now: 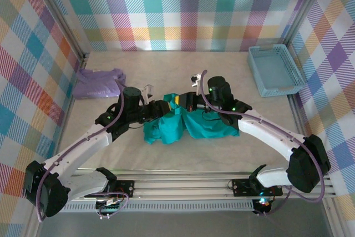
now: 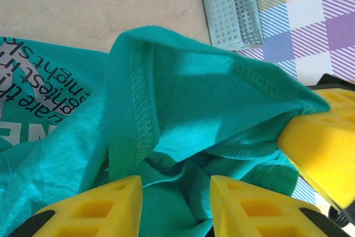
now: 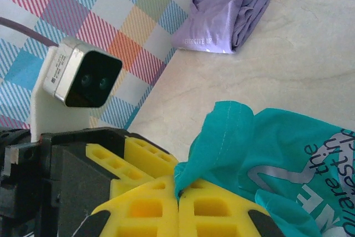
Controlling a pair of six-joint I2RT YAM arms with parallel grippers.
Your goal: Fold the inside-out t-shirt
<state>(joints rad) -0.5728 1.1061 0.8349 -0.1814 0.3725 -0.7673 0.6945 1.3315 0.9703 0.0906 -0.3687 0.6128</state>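
Note:
The inside-out t-shirt (image 1: pixel 186 125) is a crumpled teal heap in the middle of the table, and grey printed lettering (image 3: pixel 310 192) shows on it. My two grippers meet at its upper edge. My right gripper (image 3: pixel 178 190) is shut on a hemmed corner of the teal fabric and holds it high over the table; in the top view that right gripper (image 1: pixel 182 101) comes in from the right. My left gripper (image 2: pixel 176 184) stands open, with folds of the shirt (image 2: pixel 194 98) lying between its yellow fingers (image 2: pixel 111 203). From above, the left gripper (image 1: pixel 168 105) sits right beside the right one.
A pale lavender garment (image 1: pixel 99 83) lies folded at the back left of the table. A light blue perforated basket (image 1: pixel 275 70) stands at the back right. Checked walls close in the table on three sides. Bare tabletop (image 1: pixel 183 65) stretches behind the shirt.

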